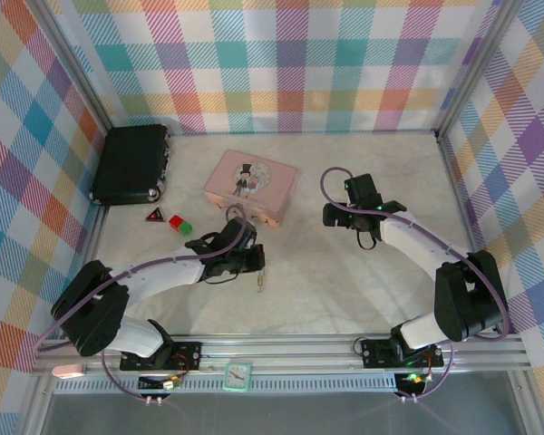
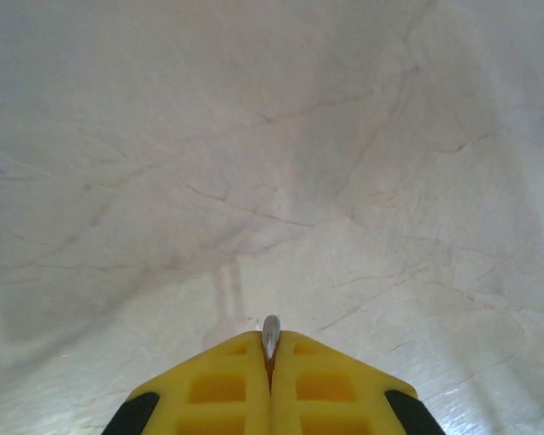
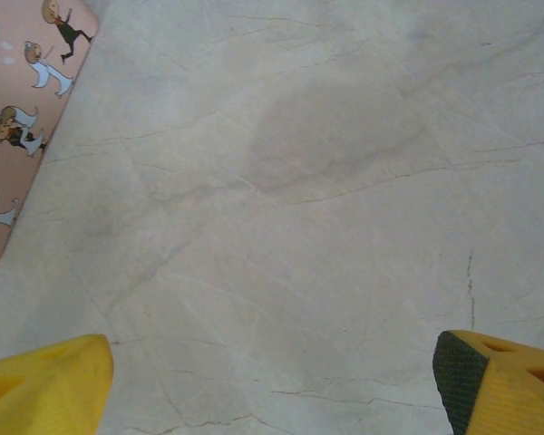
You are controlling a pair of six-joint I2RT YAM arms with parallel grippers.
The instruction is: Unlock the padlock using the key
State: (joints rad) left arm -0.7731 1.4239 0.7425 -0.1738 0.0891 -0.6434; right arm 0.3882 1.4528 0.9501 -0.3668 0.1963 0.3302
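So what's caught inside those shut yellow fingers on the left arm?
The thin silvery tip of the key pokes out of the shut left gripper; the rest is covered by its yellow fingers.

Table [image 1: 344,299]: pale marble-look top with thin dark veins, flat; the same surface shows in both wrist views [image 2: 254,136] [image 3: 299,181]. Pink tin [image 1: 251,186] lies flat on it, lid up with cartoon figures, turned slightly askew; its edge also shows in the right wrist view [image 3: 18,118]. Black case [image 1: 131,165] sits well left of the tin and slightly further back, by the left wall. Red triangular piece [image 1: 153,216] and green piece [image 1: 180,225] lie left of the tin's near corner, just beside each other, nearer than the case. Surface right of the tin is bare marble.
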